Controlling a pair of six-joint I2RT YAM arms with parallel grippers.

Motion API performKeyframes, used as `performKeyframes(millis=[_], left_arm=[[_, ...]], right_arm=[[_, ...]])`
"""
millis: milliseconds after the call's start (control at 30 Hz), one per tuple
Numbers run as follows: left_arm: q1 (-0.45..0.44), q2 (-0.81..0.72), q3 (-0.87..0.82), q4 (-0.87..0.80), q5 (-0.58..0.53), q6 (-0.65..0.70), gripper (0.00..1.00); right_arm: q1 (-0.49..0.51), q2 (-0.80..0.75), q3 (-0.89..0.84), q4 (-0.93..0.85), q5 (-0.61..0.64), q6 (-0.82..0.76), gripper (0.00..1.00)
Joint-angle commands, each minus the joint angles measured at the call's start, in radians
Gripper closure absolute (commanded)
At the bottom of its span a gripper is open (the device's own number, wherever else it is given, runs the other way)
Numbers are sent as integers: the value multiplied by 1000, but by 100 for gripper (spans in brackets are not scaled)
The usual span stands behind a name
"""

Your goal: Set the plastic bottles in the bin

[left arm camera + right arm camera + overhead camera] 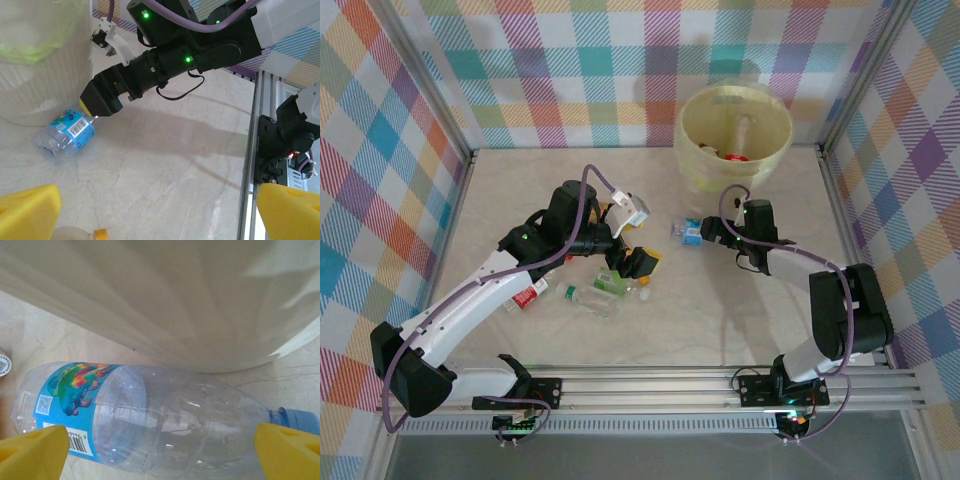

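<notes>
Right gripper (161,447) spread wide, nothing pinched. Left gripper (159,212) likewise spread. Bin (712,168) stands far right on table (720,320), red-labelled bottle (736,156) inside. Blue-labelled bottle (150,415) lies on its side just beside the bin wall, between the right pads. Loose bottles (590,297) near left gripper.

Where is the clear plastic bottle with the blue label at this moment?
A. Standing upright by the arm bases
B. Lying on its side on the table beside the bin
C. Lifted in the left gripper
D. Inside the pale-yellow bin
B: the clear plastic bottle with the blue label lies on its side on the marbled table, just outside the wall of the large round pale-yellow plastic bin, with the open right gripper over it.
</notes>
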Motion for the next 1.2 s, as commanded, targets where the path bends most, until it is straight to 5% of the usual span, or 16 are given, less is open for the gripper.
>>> performKeyframes(millis=[0, 300, 500, 1167], left_arm=[[-15, 1, 23, -10, 9, 13, 0], [-15, -4, 22, -10, 0, 16, 0], [-15, 6, 27, -13, 10, 14, 0], [-14, 2, 25, -7, 11, 6, 0]], right_arm=[[21, -24, 14, -27, -52, -39, 6], [189, -244, -77, -210, 9, -60, 6], [216, -383, -86, -330, 27, -126, 5], [231, -66, 225, -493, 245, -527, 0]])
